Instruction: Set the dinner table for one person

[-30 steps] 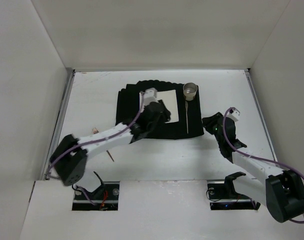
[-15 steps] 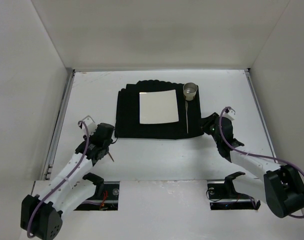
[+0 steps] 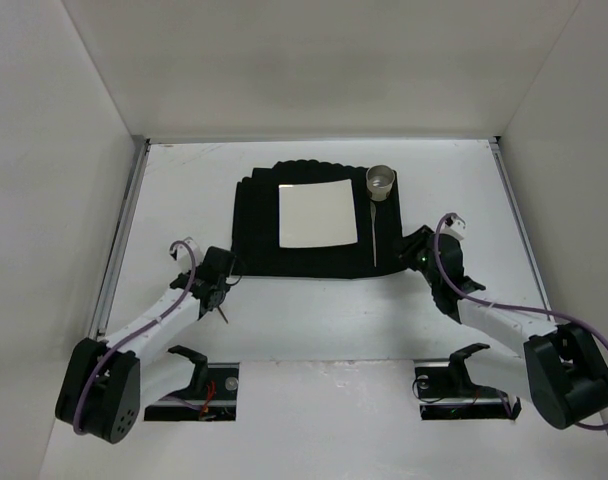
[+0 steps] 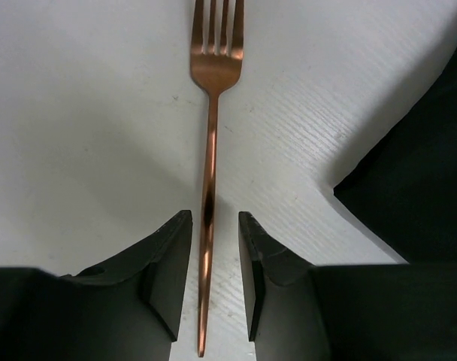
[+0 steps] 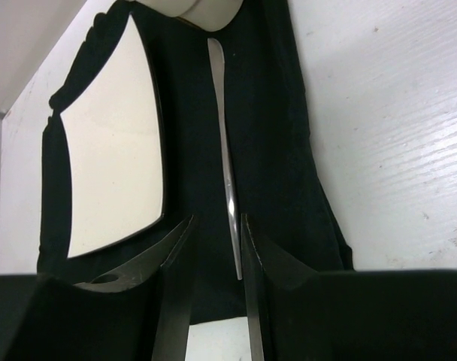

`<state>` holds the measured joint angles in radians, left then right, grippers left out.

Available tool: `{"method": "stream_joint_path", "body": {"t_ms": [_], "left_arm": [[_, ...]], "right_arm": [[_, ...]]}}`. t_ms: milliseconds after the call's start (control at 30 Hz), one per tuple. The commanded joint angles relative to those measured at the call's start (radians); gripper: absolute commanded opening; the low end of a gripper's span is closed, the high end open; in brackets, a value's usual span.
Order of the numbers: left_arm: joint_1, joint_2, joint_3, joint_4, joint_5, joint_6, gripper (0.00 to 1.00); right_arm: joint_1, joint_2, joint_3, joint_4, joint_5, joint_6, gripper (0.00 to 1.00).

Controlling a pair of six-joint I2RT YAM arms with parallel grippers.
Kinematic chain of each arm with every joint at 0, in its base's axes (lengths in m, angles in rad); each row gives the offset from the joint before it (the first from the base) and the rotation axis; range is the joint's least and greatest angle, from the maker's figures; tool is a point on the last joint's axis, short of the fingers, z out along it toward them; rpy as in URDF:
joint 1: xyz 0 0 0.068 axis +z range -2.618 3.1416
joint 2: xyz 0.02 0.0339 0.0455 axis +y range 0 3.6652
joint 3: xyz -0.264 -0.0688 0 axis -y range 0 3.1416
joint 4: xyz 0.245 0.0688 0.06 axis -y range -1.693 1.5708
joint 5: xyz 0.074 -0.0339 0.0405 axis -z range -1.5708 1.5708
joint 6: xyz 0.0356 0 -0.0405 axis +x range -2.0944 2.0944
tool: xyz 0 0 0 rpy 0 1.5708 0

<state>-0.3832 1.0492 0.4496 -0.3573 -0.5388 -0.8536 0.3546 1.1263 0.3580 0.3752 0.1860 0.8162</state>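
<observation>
A copper fork lies flat on the white dinner table, tines pointing away. My left gripper is open, its jaws either side of the fork's handle with a gap on each side. From above, this gripper sits near the black mat's near-left corner. A silver utensil lies on the mat to the right of the square white plate. My right gripper is part open above the mat's right edge, to the right of the utensil.
A small cup stands on the mat's far right corner, just beyond the silver utensil. White walls enclose the table on three sides. The mat's corner lies right of the fork.
My left arm has swung from over the plate back to the near left and come down over the fork, its jaws narrowing. The right gripper has edged toward the mat.
</observation>
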Motion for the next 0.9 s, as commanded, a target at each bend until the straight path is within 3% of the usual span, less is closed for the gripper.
{"method": "stream_joint_path", "body": {"t_ms": [0,200,333,567,767,867], "left_arm": [[0.014,0.044,-0.028,0.087,0.036,0.014,0.27],[0.051,0.054,-0.046,0.103,0.082,0.002,0.22],[0.069,0.031,-0.063,0.101,0.083,0.007,0.11],[0.070,-0.136,0.020,0.063,0.085,0.059,0.07],[-0.104,0.118,0.270,0.132,0.103,0.296,0.08],[-0.138,0.267,0.383,0.173,0.108,0.408,0.08]], "right_arm": [[0.014,0.000,0.032,0.067,-0.010,-0.009,0.35],[0.014,0.006,0.032,0.068,-0.011,-0.012,0.37],[0.014,0.009,0.033,0.068,-0.017,-0.012,0.37],[0.013,0.006,0.030,0.068,-0.005,-0.015,0.38],[0.016,0.021,0.036,0.068,-0.008,-0.017,0.38],[0.014,0.013,0.029,0.068,-0.008,-0.011,0.38]]}}
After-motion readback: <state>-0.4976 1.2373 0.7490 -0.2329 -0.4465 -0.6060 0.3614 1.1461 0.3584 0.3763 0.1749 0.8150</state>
